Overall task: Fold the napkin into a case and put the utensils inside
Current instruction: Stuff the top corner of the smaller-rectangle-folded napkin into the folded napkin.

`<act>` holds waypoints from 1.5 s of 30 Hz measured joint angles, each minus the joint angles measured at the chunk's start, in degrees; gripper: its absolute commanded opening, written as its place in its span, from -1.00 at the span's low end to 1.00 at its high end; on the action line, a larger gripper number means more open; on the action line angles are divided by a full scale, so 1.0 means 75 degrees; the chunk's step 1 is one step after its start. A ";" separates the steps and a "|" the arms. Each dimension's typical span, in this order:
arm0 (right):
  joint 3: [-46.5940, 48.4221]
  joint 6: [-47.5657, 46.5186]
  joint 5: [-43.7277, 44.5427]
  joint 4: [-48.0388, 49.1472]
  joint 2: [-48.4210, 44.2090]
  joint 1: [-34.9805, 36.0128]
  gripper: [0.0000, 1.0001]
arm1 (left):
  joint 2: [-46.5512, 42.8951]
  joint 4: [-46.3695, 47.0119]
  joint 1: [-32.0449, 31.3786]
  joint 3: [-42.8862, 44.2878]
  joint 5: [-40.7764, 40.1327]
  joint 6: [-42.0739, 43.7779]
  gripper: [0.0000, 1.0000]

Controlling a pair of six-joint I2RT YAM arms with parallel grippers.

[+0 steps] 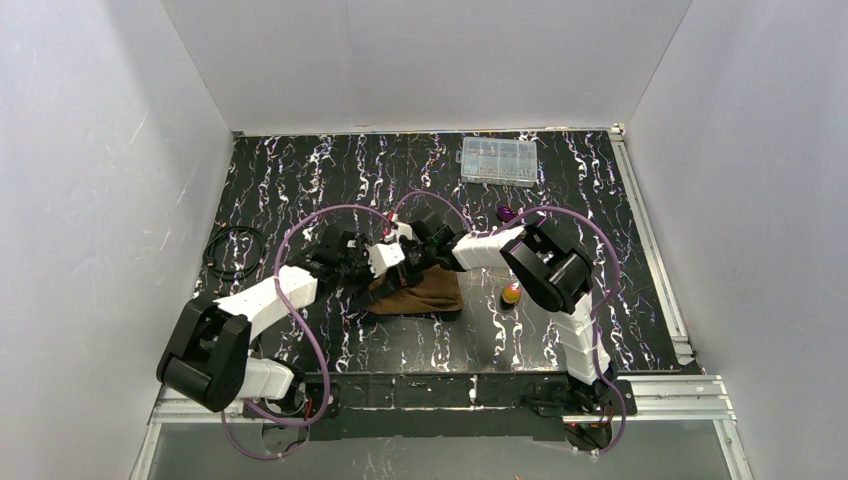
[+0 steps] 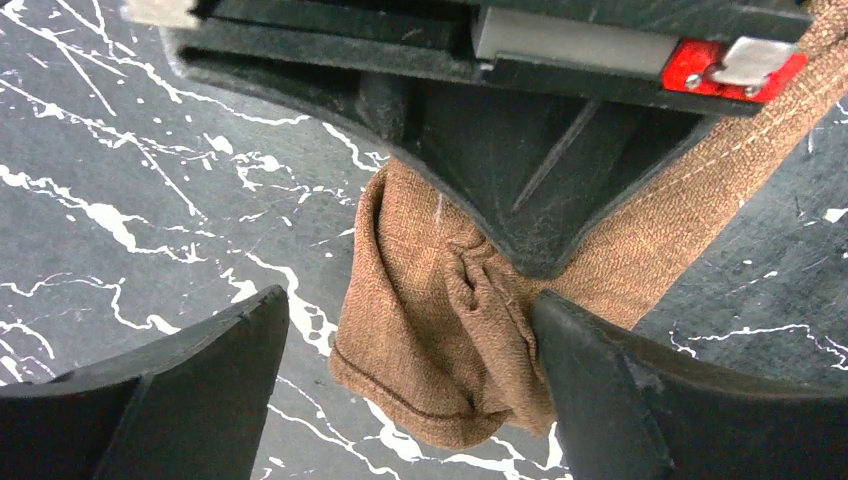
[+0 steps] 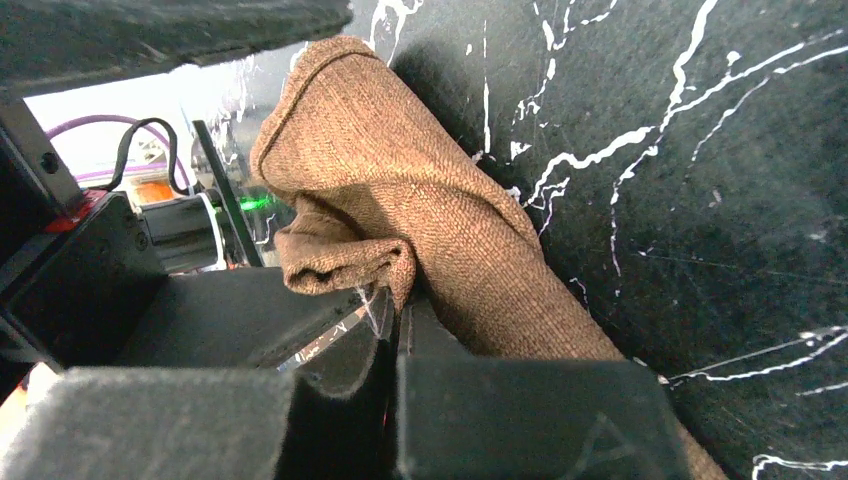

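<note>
The brown napkin (image 1: pixel 432 294) lies bunched on the black marbled table, just in front of both grippers. My right gripper (image 1: pixel 407 250) is shut on a folded edge of the napkin (image 3: pixel 400 190), pinching it at the fingertips (image 3: pixel 405 300) and holding it off the table. My left gripper (image 2: pixel 410 390) is open, its fingers (image 2: pixel 610 390) wide apart on either side of the hanging napkin corner (image 2: pixel 420 330), and the right finger touches the cloth. The purple-headed utensil (image 1: pixel 507 213) lies behind the right arm. The gold-orange-headed utensil (image 1: pixel 511 294) lies to the right of the napkin.
A clear plastic compartment box (image 1: pixel 497 161) stands at the back of the table. A coiled black cable (image 1: pixel 233 252) lies at the left edge. White walls close in three sides. Purple cables loop over both arms.
</note>
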 measured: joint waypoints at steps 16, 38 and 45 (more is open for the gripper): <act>-0.0277 0.0079 -0.0160 0.0545 -0.0012 -0.0003 -0.97 | 0.0195 -0.0061 -0.0041 0.0047 -0.0192 0.0149 -0.06; 0.0117 0.0017 -0.0291 -0.0405 0.0017 0.0052 -0.97 | 0.0195 -0.0624 0.0102 0.0647 -0.0105 -0.0172 -0.56; 0.0557 -0.0038 -0.0119 -0.1262 0.0082 0.0064 -0.97 | 0.0117 -0.0729 0.0099 0.0685 0.0233 -0.0312 -0.93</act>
